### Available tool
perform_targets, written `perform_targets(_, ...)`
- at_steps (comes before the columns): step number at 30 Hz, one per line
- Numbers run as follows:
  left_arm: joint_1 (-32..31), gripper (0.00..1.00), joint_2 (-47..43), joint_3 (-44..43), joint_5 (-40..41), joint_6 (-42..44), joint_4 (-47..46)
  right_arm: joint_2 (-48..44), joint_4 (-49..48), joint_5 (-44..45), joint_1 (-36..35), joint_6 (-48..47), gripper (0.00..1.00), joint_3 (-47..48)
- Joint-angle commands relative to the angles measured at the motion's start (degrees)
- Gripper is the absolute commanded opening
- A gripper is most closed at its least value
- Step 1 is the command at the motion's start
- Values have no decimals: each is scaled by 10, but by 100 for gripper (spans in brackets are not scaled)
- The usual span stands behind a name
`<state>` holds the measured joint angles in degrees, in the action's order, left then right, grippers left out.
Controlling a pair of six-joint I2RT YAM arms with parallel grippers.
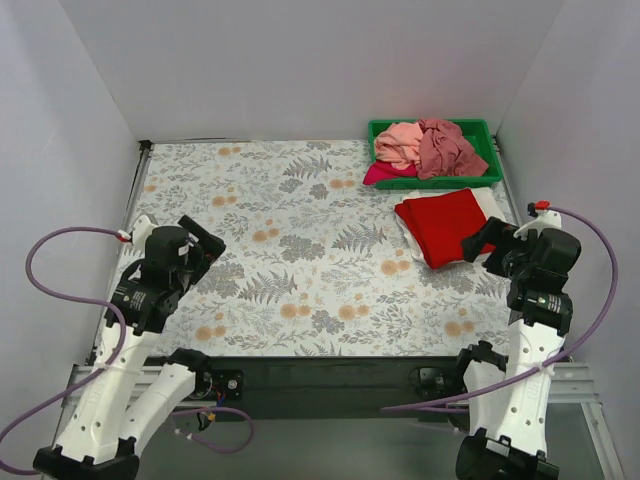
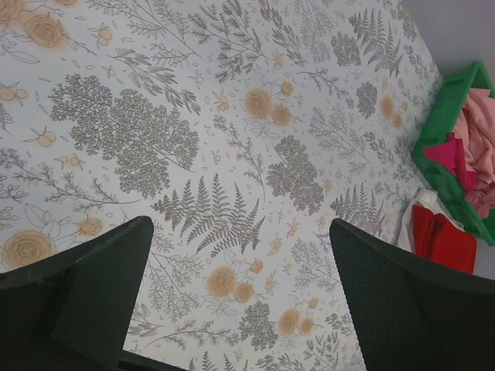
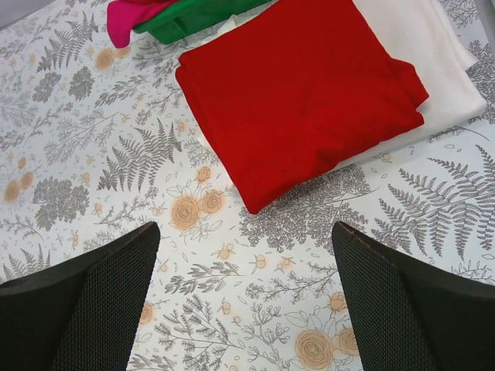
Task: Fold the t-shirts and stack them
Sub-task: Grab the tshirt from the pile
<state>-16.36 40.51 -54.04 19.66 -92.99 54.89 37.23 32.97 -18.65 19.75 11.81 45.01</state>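
- Jaws spread wide on the left gripper (image 1: pixel 203 238), out over the near-left of the floral tablecloth (image 1: pixel 300 220). Nothing sits between them, and its wrist view shows mostly printed ferns and flowers below, with the bin and red shirt at the right edge.
- The middle of the cloth carries no shirt. I judge this is where the next one has to be spread and folded.
- At the back right, the green bin (image 1: pixel 483 127) holds the unfolded lot. The salmon pink t-shirt (image 1: pixel 400 143) is on the left, the dusty rose t-shirt (image 1: pixel 450 148) is crumpled on the right, and the magenta t-shirt (image 1: pixel 382 174) spills over the front-left rim.
- Just in front of the bin is the stack: the bright red t-shirt (image 1: pixel 445 225) folded square on top of the white t-shirt (image 1: pixel 495 203), whose edge peeks out on the right.
- The right gripper (image 1: pixel 482 246) hovers just beside the near edge of that stack, fingers wide apart and holding nothing.
- Risk one, as I read it: this arm sits so close to the stack that a low swing toward the bin could drag the red corner and undo the fold.
- Risk two: the rose and salmon shirts lie bunched against each other, so a deep pinch could lift both out together.
- Risk three: the magenta cloth draped over the rim could snag on whatever gets lifted and come out too, or shift the bin.
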Motion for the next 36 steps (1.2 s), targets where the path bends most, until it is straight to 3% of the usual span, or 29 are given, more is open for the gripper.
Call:
perform_targets(1,-3,98,23,9,-29,9,-51,3,-14,-17,-1,15,98,17)
perform_targets(2,-3,98,29,14,-36,1,-72,9,-26,-25,0,36,98,17)
perform_targets(3,-3,98,88,12,-22,-18,-98,35,-76,-57,0,119,98,4)
perform_targets(5,-2,98,119,3,-4,-16,-115,59,-179,-101,-1,141,98,-11)
perform_targets(7,-3,98,149,-4,19,-26,-124,97,-222,-86,-1,130,98,7)
perform_targets(11,-3,98,157,19,50,15,-199,185,-227,-19,-43,77,98,92)
perform_targets(15,-3,98,129,52,56,58,-293,315,-200,162,-156,15,98,221)
perform_targets(19,-3,98,115,75,75,58,-312,403,-181,221,-190,-12,98,305)
perform_targets(23,-3,98,123,80,74,76,-325,551,-156,309,-211,-39,98,414)
perform_targets(31,-3,98,123,101,77,82,-354,779,-116,244,-216,-78,92,671)
perform_targets(36,-3,98,129,104,85,89,-354,855,-115,248,-216,-69,79,723)
